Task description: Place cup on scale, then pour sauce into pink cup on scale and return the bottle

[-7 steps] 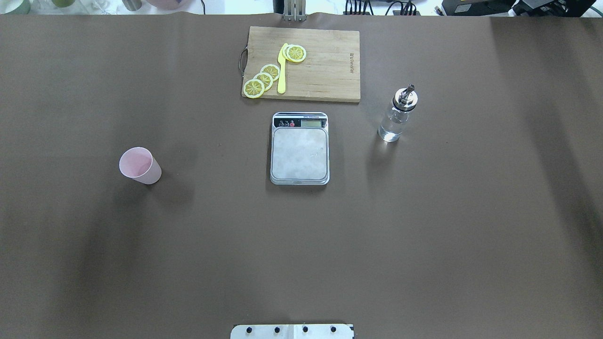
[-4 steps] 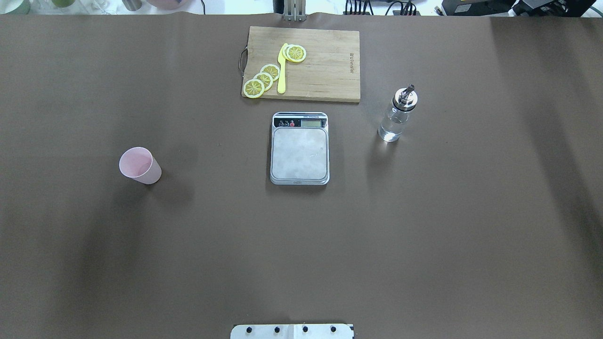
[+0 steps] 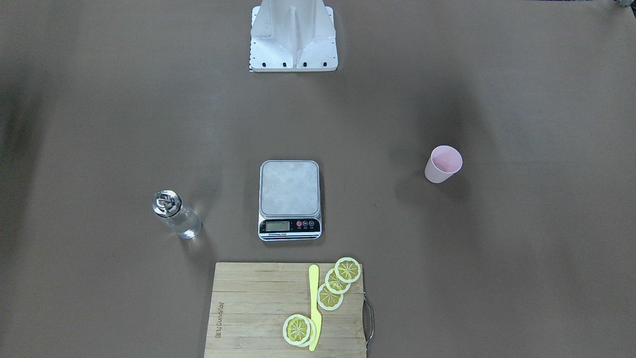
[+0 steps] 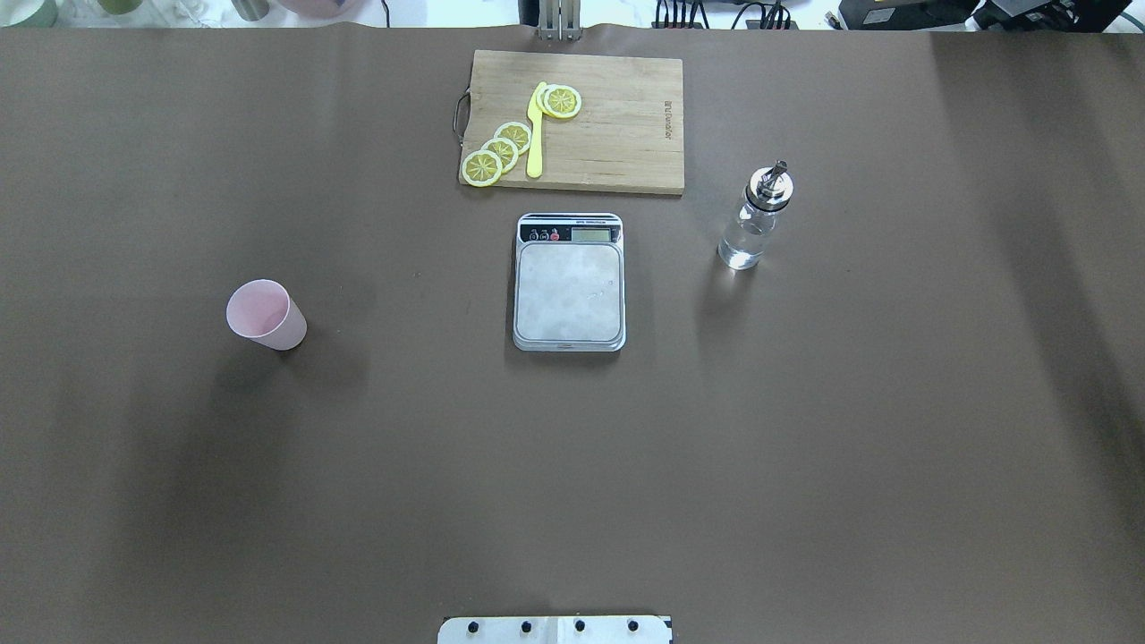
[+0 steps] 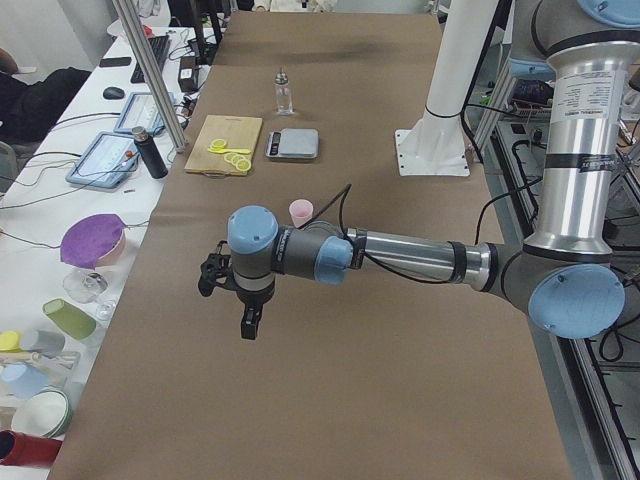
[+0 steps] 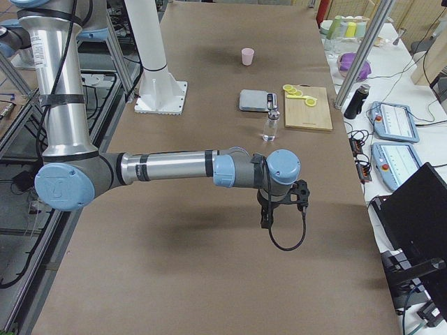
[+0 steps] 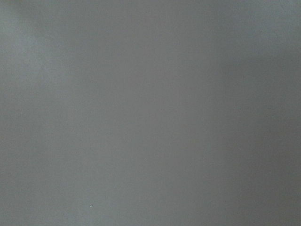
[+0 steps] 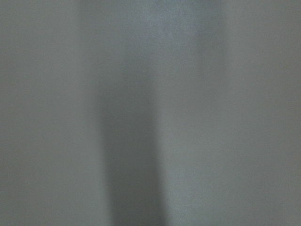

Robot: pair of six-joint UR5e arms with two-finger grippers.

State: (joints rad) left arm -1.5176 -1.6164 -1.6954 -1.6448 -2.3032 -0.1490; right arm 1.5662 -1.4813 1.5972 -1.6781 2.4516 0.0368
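The pale pink cup (image 4: 266, 314) stands upright on the brown table, left of the scale; it also shows in the front view (image 3: 443, 163). The steel scale (image 4: 569, 282) lies at the table's middle with nothing on its platform. The clear glass bottle (image 4: 754, 224) with silver cap and clear sauce stands right of the scale. My left gripper (image 5: 247, 325) hangs over the table's left end, short of the cup. My right gripper (image 6: 267, 218) hangs over the right end, short of the bottle (image 6: 271, 124). I cannot tell whether either is open. Both wrist views show only blurred table.
A wooden cutting board (image 4: 617, 125) lies behind the scale with several lemon slices (image 4: 501, 150) and a yellow knife (image 4: 535, 134). The robot's white base (image 3: 293, 35) stands at the near edge. An operators' bench with cups and tablets (image 5: 100, 160) runs along the far side.
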